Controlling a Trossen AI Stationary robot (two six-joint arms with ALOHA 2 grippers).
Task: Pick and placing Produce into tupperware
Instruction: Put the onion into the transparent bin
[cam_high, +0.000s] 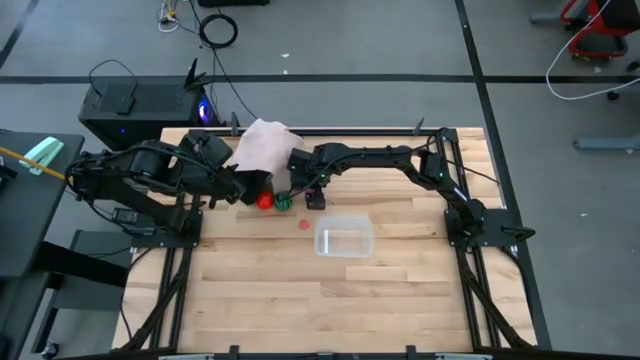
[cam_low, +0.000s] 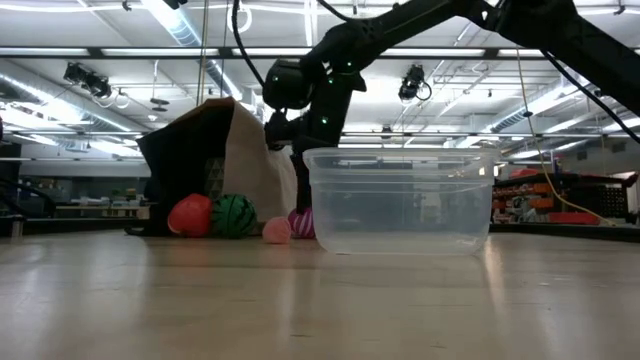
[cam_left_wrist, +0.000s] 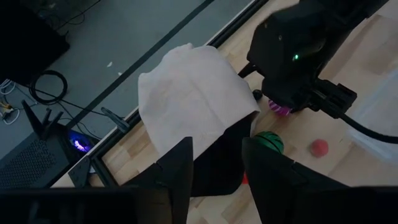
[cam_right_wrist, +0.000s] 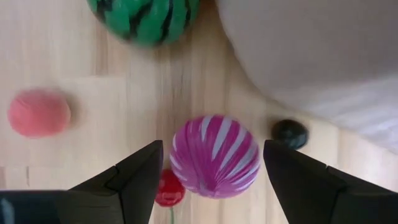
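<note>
Clear tupperware holding nothing, produce outside (striped magenta ball nearby)

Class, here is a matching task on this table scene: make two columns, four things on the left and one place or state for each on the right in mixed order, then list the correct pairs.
Things
1. magenta striped ball
2. clear tub
3. right gripper
4. pale bag

Places or states
A. standing below the left gripper
B. empty, standing on the wooden table
C. lying between two open dark fingers
D. open, hanging just above the produce

Pairs: 1-C, 2-B, 3-D, 4-A
</note>
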